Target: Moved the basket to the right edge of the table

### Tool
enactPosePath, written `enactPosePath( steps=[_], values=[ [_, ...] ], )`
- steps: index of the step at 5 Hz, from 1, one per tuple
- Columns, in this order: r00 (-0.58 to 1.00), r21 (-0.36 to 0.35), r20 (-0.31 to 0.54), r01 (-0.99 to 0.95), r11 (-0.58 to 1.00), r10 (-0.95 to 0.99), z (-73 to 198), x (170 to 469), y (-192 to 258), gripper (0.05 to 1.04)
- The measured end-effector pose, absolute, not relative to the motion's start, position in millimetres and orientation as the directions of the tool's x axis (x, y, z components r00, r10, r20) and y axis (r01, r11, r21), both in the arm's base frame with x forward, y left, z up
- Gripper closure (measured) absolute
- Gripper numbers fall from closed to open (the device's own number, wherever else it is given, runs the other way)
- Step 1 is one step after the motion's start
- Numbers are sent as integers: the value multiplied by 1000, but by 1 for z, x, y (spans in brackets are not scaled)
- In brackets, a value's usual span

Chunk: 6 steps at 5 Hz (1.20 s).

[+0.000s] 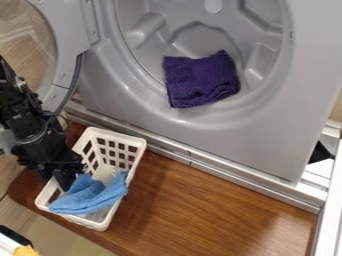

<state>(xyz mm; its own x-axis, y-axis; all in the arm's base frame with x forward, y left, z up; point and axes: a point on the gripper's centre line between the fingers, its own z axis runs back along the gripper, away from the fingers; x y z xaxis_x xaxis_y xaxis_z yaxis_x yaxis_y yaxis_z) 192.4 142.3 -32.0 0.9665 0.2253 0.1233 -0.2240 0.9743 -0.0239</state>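
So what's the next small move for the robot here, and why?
I'd probably secure a hold on the plastic basket's left rim: the gripper is right at that side, and the white plastic basket, with a blue cloth in it, sits at the wooden table's left end, far from the right edge.

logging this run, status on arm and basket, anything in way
End effector at left rim of basket. Basket at left end of table, blue cloth inside. Purple cloth in drum, off table.

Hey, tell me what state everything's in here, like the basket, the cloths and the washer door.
Basket: upright, holding the blue cloth
Blue cloth: bunched up
Purple cloth: folded, inside the washer opening
Washer door: open
Gripper: down at the basket
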Motion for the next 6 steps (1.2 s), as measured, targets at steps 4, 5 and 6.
enactPosePath(
  steps=[4, 5, 6],
  values=[
    [962, -123, 230, -122, 985, 148, 2, 209, 114, 998],
    [949, -208, 263, -118, 971, 171, 13, 210, 107, 998],
    [931, -297, 317, -84, 951, 181, 36, 214, 87, 998]
  ],
)
